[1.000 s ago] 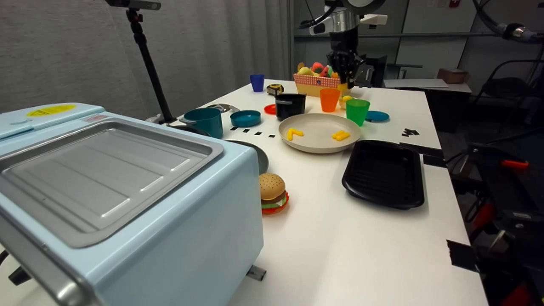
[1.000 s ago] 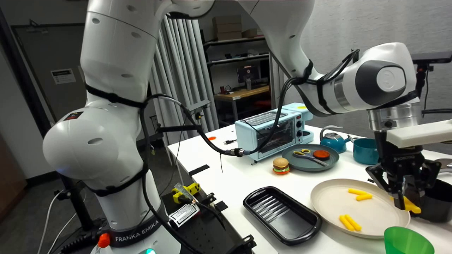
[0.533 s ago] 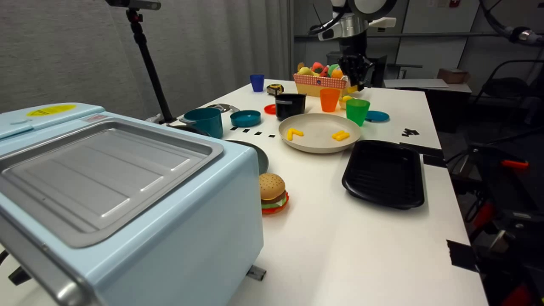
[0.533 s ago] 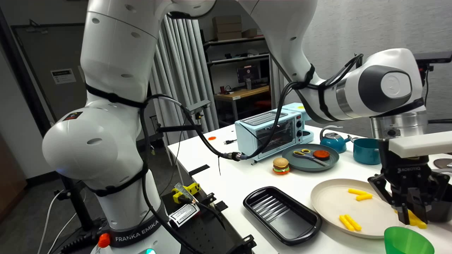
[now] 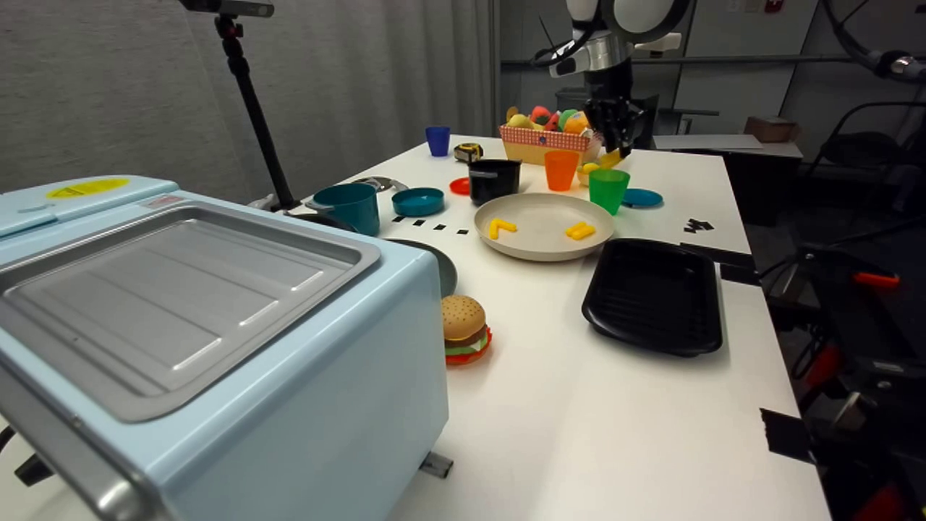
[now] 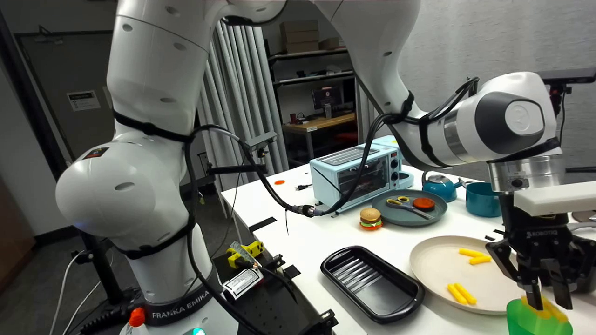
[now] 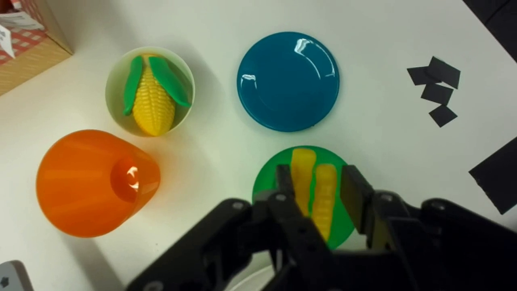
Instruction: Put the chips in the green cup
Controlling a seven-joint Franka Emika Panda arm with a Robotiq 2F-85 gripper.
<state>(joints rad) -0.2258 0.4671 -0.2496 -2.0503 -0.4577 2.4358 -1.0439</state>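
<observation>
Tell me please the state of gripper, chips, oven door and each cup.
Gripper, open
Green cup, upright
Two chips, at this cup's mouth; cannot tell if inside
Four chips, lying on the cream plate
Orange cup, upright
Blue cup, upright
Pale cup, upright, toy corn inside
Oven door, shut

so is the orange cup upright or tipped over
Upright: in an exterior view the orange cup stands on its narrower end, with its wider rim at the top.

- In an exterior view: close over oven [image 5: 311, 405], facing claw [image 5: 617, 148]
- In an exterior view: close beside arm [image 6: 139, 93], facing oven
- Wrist view: near, down on green cup [image 7: 343, 227]
- Both exterior views share plate [image 5: 542, 210]
</observation>
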